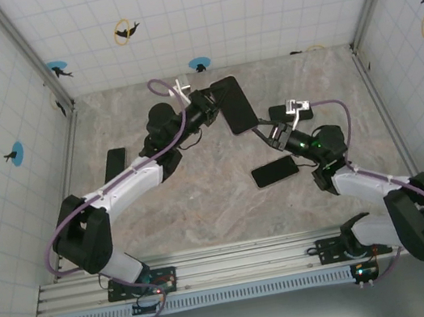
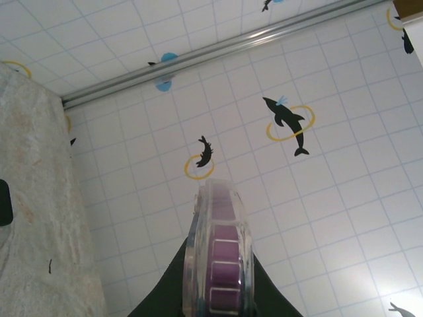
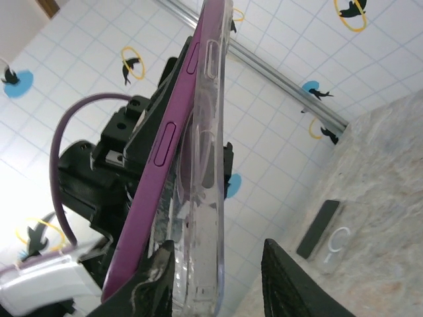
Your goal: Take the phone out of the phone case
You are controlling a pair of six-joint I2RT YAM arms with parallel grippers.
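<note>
My left gripper (image 1: 215, 108) holds the phone (image 1: 233, 105) up above the table's middle, shut on it in its clear case. In the left wrist view the cased purple phone (image 2: 221, 251) stands edge-on between the left gripper (image 2: 217, 281). The right wrist view shows the purple phone (image 3: 165, 152) and the clear phone case (image 3: 210, 185) side by side, their lower ends spread slightly apart. My right gripper (image 3: 215, 271) is open around the case's lower end. Its left finger (image 3: 142, 287) is against the phone and case; the right finger (image 3: 291, 284) stands apart. From above, the right gripper (image 1: 263, 129) sits at the phone's lower right corner.
A black phone (image 1: 274, 171) lies on the table just under the right arm. Another dark phone (image 1: 115, 162) lies at the left beside the left arm; in the right wrist view this phone (image 3: 320, 228) has a clear case (image 3: 340, 241) next to it. Tiled walls enclose the table.
</note>
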